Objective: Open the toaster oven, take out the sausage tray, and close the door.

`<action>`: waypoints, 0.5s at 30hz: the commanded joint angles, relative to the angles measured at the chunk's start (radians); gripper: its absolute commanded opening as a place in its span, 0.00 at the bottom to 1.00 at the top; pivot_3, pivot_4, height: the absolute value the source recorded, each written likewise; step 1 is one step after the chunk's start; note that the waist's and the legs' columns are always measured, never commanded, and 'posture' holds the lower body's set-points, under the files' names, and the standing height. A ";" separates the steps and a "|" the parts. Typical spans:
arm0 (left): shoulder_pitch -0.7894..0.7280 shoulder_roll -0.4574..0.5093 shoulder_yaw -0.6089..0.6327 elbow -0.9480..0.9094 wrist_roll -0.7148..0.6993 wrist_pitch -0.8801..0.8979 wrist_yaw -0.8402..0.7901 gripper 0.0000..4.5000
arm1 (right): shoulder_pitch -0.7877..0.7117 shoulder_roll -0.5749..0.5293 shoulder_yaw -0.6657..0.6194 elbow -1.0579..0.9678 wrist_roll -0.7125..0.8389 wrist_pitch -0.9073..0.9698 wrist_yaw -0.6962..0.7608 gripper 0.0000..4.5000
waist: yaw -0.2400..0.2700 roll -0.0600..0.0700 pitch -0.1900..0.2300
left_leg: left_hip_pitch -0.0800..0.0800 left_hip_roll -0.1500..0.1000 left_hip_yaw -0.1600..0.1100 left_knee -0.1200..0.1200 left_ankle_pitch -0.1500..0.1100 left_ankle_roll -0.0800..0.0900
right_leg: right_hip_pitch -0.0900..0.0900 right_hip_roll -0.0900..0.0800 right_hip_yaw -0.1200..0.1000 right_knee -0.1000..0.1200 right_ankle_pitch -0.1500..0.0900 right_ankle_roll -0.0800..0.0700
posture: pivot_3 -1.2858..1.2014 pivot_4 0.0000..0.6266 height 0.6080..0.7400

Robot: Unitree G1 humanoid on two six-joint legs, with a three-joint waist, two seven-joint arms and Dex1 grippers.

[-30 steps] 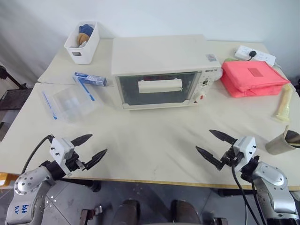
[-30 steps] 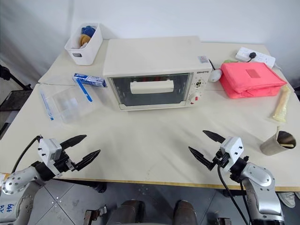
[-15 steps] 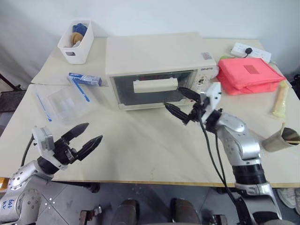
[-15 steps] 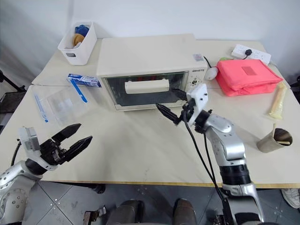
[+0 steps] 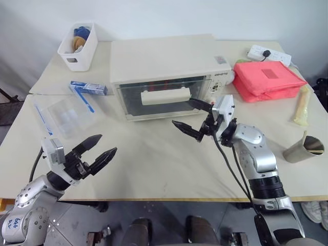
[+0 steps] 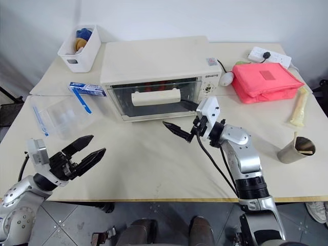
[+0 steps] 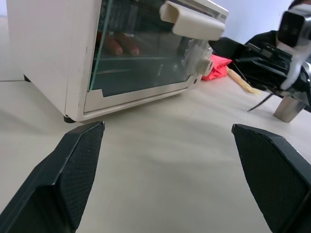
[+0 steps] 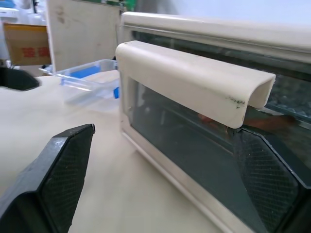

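Table (image 5: 154, 164), cream-topped, carries everything I am working with. Largest on it is the toaster oven (image 5: 164, 72), a cream-white box standing toward the far side, its front facing me. Its door (image 5: 161, 96) is partly open, the glass pane tilted out from its frame, with the wide cream bar handle (image 5: 166, 96) running across the front. Through the glass I can make out red sausages (image 7: 121, 46) inside, so the sausage tray (image 6: 154, 88) is in the oven behind the partly open door; the tray itself is hard to see.

To the oven's right lies a folded red bag (image 5: 269, 82), with a white power strip (image 5: 269, 55) beyond it. A clear plastic container (image 5: 66, 114) sits to the oven's left, a blue-and-white box (image 5: 88, 88) beside it, and a white bin (image 5: 77, 46) at the far left corner. A metal cup (image 5: 302, 149) stands near the right edge.

My right gripper (image 5: 193, 118) is raised just in front of the door's right end, fingers spread wide with nothing between them; the upper fingertip is against the right end of the handle, the lower one lower, over the tabletop, and in the right wrist view the handle lies between the two fingers, its right end against one fingertip. My left gripper (image 5: 98, 154) hovers near the table's near edge, well apart from the oven, released and empty.
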 commanded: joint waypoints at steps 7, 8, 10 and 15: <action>-0.088 0.031 0.041 0.058 -0.039 0.015 -0.018 0.95 | 0.075 -0.058 0.057 -0.068 -0.061 -0.257 0.185 1.00 | 0.000 0.000 0.000 | -0.001 0.002 0.011 0.000 0.000 0.000 | -0.003 0.001 0.002 0.001 0.000 0.000 | 0.52 0.24 1.00; -0.107 0.035 0.056 0.077 -0.062 0.021 -0.031 0.90 | 0.079 -0.061 0.060 -0.061 -0.072 -0.282 0.187 1.00 | 0.000 0.000 0.000 | -0.001 0.002 0.012 0.000 0.000 0.000 | -0.004 0.001 0.002 0.002 0.000 0.000 | 0.52 0.24 1.00; -0.147 0.039 0.070 0.122 -0.069 0.012 -0.043 0.79 | 0.074 -0.058 0.059 -0.047 -0.076 -0.304 0.181 1.00 | -0.007 -0.001 0.000 | -0.001 0.003 0.016 0.000 0.000 0.000 | -0.006 0.001 0.002 0.002 0.000 -0.001 | 0.52 0.24 1.00; -0.337 0.039 0.029 0.301 0.026 -0.056 -0.037 0.45 | 0.059 -0.049 0.059 -0.016 -0.087 -0.344 0.169 1.00 | -0.006 -0.001 0.001 | 0.001 0.004 0.020 0.001 0.000 0.000 | -0.006 0.001 0.001 0.003 0.002 -0.002 | 0.52 0.24 1.00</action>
